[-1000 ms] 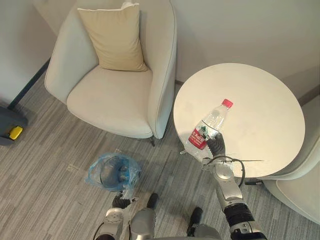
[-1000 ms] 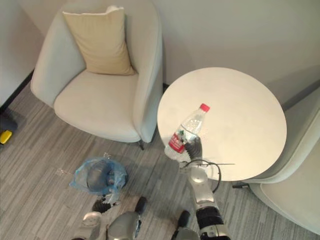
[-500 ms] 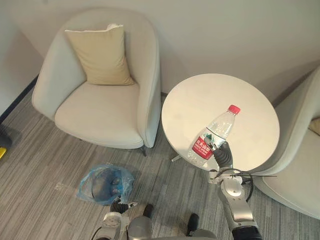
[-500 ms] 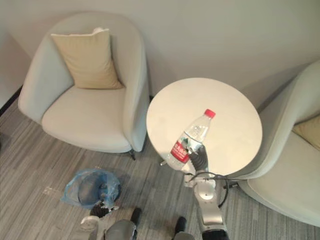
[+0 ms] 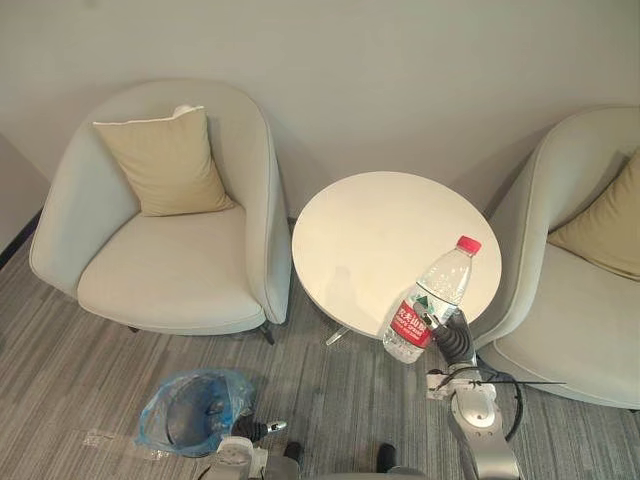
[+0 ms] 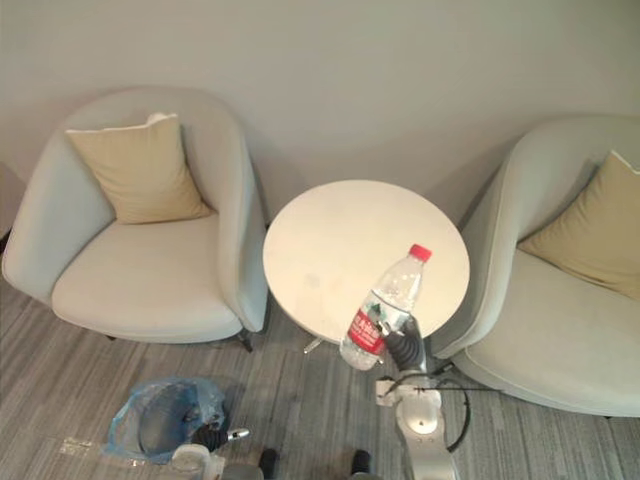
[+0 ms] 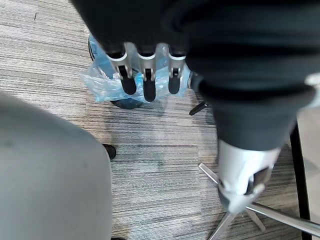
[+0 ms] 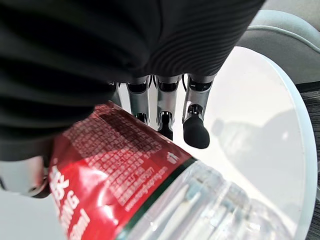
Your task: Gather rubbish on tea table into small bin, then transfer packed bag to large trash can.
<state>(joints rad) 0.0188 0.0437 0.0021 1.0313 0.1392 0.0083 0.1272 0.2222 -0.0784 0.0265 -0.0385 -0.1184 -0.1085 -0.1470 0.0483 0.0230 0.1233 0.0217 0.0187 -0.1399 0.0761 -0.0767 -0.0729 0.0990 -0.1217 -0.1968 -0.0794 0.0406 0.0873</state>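
The clear plastic water bottle [image 5: 432, 300] is off the surface [image 5: 370, 230], tilted with its pink-red cap [image 5: 467, 244] up and away from the robot. The right hand [image 5: 452, 338] is clenched round its lower body. In the right wrist view the fingers [image 8: 165, 112] curl against the label [image 8: 110, 165]. Compared with a second ago the grip looks the same. What has changed is the whole picture: the camera has pulled back and up, so the round white surface now sits farther off. The bottle's base hangs beyond the near rim, over the grey striped carpet [image 5: 330, 370], rather than above the top. I judge the pick-up done and the carry to the bin just starting.

The label is a red band with white characters, a small emblem and a green edge. The print is legible in part up close, but I leave it unread. No other writing shows anywhere.

The small bin [image 5: 190, 415], lined with a blue plastic bag, stands on the carpet well to the robot's left of the bottle, near the robot. The left hand [image 7: 145, 80] hangs beside it with fingers released and straight, holding nothing. It may be brushing the bag's rim, though the wrist view is too close to be sure.

The surface looks bare now. A pale armchair [image 5: 170, 270] with a tan cushion [image 5: 165, 165] stands to its left. A second armchair [image 5: 580, 320] with its own cushion [image 5: 600, 225] has come into view on the right.
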